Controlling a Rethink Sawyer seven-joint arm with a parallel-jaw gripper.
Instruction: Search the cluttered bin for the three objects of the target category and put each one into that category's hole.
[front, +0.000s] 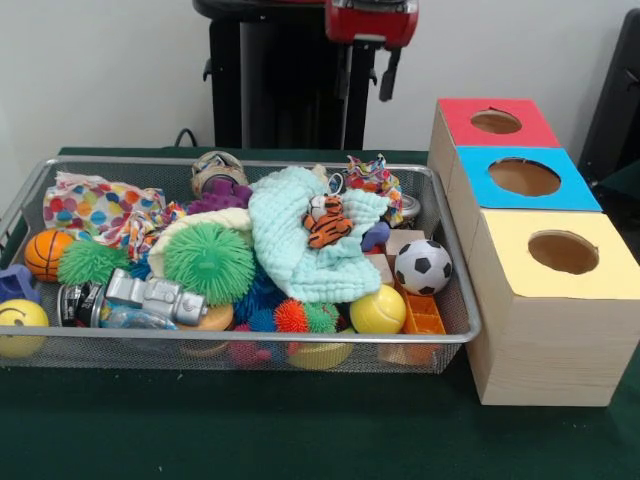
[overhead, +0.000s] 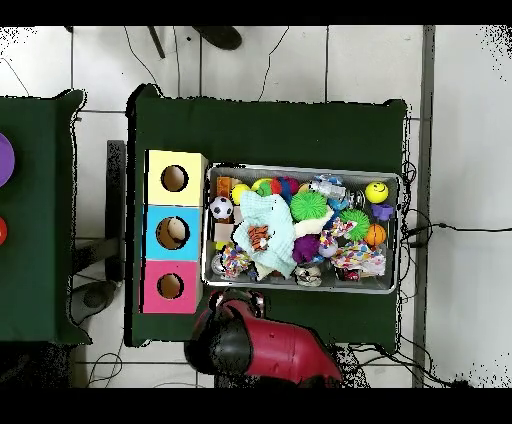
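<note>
Yellow box hole (front: 563, 252) empty; overhead confirms (overhead: 174, 179).

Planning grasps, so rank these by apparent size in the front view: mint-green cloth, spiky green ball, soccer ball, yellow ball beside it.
1. mint-green cloth
2. spiky green ball
3. soccer ball and yellow ball: look about alike; the yellow one sits nearer the camera, so unranked.

Robot lab: pedestal-mounted red arm (overhead: 265, 345), green-clothed surface (front: 300, 430), loose cables (overhead: 455, 228) across tiled floor (overhead: 260, 60), bare white wall (front: 100, 70).
</note>
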